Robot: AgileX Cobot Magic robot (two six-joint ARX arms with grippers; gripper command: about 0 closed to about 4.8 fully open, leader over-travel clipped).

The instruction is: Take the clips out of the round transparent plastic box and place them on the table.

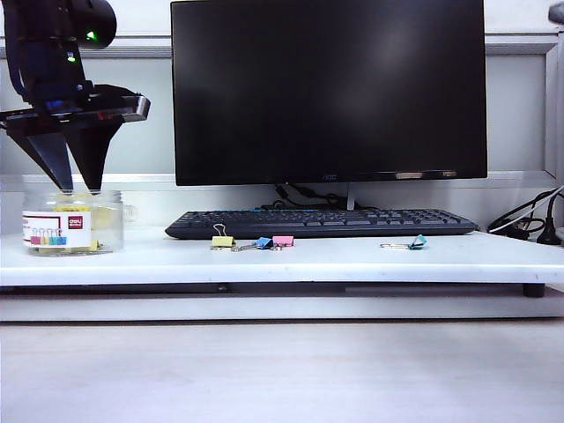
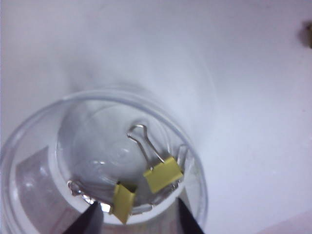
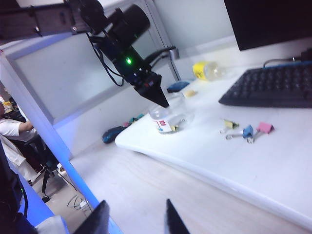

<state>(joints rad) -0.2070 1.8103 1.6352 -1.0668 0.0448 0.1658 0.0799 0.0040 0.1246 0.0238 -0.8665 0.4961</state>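
The round transparent plastic box (image 1: pixel 72 226) stands at the left end of the table (image 1: pixel 352 261), its white label facing front. In the left wrist view I look down into the box (image 2: pixel 44 146) and see two yellow clips, one (image 2: pixel 163 174) near the wall and one (image 2: pixel 124 201) close to it. My left gripper (image 1: pixel 75 188) hangs open straight over the box mouth, tips at rim level; its dark fingertips (image 2: pixel 91 220) flank the clips without touching them. A third yellow clip (image 1: pixel 223 240) lies on the table. My right gripper (image 3: pixel 136 220) is open and empty, well off the table.
A black keyboard (image 1: pixel 322 222) and a monitor (image 1: pixel 328 88) fill the middle of the table. Blue (image 1: pixel 263 243) and pink (image 1: pixel 283 241) clips lie before the keyboard, a teal clip (image 1: pixel 416 242) further right. Cables (image 1: pixel 529 220) sit at the far right.
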